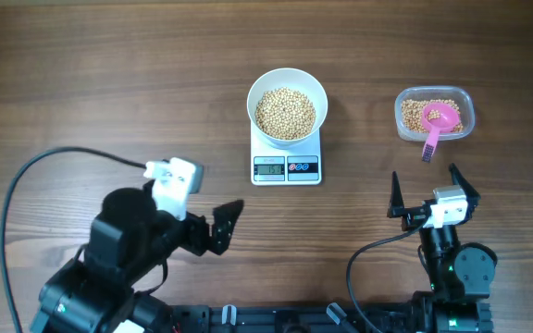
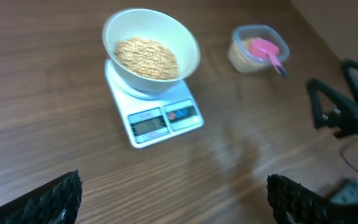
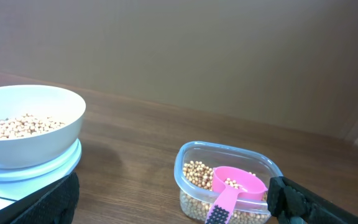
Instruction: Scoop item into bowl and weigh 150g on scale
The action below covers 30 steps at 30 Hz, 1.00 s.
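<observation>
Both arms sit folded low at 6 o'clock on the wood bench [image 1: 109,74]. The left gripper [image 1: 225,225] and right gripper [image 1: 424,180] are spread wide, holding nothing. The bowl [image 1: 255,92] of beans [image 1: 285,113] sits on the scale [image 1: 286,167] at 12 o'clock. The tub [image 1: 467,104] with a pink scoop [image 1: 440,120] is at 2 o'clock. There's a plain tan wall behind.

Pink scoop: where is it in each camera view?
Overhead: pink scoop at far right, upper area, lying in the clear tub.
Left wrist: scoop upper right of centre, in the tub.
Right wrist: scoop at the bottom, right of centre, in the tub.
Shared landmark: the white bowl, left of the tub in every view.
</observation>
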Tool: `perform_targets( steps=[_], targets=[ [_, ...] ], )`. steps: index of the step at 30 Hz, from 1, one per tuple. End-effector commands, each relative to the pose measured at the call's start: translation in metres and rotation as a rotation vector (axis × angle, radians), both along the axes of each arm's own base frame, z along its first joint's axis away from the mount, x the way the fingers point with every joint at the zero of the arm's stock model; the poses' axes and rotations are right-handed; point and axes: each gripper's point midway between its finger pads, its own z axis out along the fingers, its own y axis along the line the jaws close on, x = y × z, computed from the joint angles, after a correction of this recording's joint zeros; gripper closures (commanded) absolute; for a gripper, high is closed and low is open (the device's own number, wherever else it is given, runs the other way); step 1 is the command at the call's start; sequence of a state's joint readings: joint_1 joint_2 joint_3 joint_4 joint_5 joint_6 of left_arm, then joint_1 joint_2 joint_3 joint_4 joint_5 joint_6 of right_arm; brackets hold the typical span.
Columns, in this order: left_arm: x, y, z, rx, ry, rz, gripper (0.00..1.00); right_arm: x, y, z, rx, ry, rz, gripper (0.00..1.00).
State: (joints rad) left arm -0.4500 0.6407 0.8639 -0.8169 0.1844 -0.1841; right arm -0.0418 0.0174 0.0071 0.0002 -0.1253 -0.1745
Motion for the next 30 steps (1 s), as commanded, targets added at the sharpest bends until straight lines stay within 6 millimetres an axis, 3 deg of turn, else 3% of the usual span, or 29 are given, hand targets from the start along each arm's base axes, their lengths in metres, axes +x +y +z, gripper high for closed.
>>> perform_targets(
  steps=[1, 11, 16, 30],
  targets=[
    [0.013, 0.017, -0.022, -0.005, -0.036, 0.077, 0.00, -0.001, -0.001, 0.003, -0.007, -0.016, -0.009, 0.00],
    [0.019, 0.030, -0.046, -0.105, -0.189, 0.114, 0.00, -0.001, -0.001, 0.003, -0.007, -0.017, -0.009, 0.00],
    [0.016, 0.027, -0.057, -0.025, -0.325, 0.034, 0.00, -0.001, -0.001, 0.003, -0.007, -0.016, -0.009, 0.00],
    [0.032, 0.039, -0.055, -0.007, -0.585, 0.075, 0.00, -0.001, -0.001, 0.003, -0.008, -0.017, -0.009, 0.00]
  ],
)
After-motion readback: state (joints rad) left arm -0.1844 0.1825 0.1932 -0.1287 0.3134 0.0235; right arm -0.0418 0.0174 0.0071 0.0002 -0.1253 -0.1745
